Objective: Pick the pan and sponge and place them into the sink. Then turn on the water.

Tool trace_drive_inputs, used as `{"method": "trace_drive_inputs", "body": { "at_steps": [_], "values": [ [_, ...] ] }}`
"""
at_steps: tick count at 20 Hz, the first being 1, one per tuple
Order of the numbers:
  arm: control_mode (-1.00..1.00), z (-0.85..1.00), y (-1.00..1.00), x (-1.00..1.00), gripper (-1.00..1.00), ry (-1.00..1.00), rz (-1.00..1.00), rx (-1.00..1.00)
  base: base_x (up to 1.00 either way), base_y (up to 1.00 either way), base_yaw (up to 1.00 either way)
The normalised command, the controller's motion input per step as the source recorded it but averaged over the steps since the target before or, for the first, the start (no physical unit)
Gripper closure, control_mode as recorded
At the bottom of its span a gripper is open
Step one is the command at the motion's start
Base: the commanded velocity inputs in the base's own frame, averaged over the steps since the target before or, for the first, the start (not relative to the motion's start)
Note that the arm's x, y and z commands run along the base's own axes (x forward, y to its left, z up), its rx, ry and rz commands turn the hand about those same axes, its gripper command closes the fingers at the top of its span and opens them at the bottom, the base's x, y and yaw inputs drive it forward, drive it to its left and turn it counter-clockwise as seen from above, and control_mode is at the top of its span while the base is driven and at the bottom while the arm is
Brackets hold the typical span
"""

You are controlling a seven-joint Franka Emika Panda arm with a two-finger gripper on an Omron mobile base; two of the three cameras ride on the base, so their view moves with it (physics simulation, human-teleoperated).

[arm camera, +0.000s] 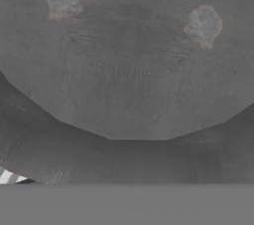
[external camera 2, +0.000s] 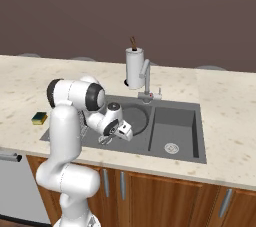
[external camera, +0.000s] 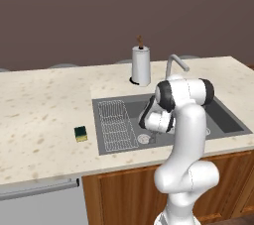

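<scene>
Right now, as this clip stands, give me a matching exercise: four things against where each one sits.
Things:
1. pan
2. sponge
3. paper towel roll
4. faucet

Places:
A. on the counter, left of the sink
B. at the sink's back rim
C. in the sink's left basin
D. on the counter behind the sink

Pairs: 1-C, 2-A, 3-D, 4-B
</scene>
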Motion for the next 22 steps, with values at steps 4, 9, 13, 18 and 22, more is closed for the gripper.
{"method": "trace_drive_inputs", "body": {
  "at_steps": [4, 9, 13, 18, 22],
  "values": [
    [-1.0, -0.28, 0.0, 0.25, 1.0, 0.0, -0.05, 0.04, 0.0, 0.0, 0.0],
    [-1.0, -0.21, 0.0, 0.07, 1.0, 0.0, -0.02, 0.06, 0.0, 0.0, 0.0],
    [-1.0, -0.01, 0.02, -0.06, 1.0, 0.0, -0.01, 0.1, 0.0, 0.0, 0.0],
    [-1.0, 0.0, 0.02, -0.03, 1.0, 0.0, -0.03, 0.11, 0.0, 0.0, 0.0],
    [-1.0, -0.07, 0.07, 0.0, 1.0, 0.0, -0.04, 0.09, 0.0, 0.0, 0.0]
  ]
}}
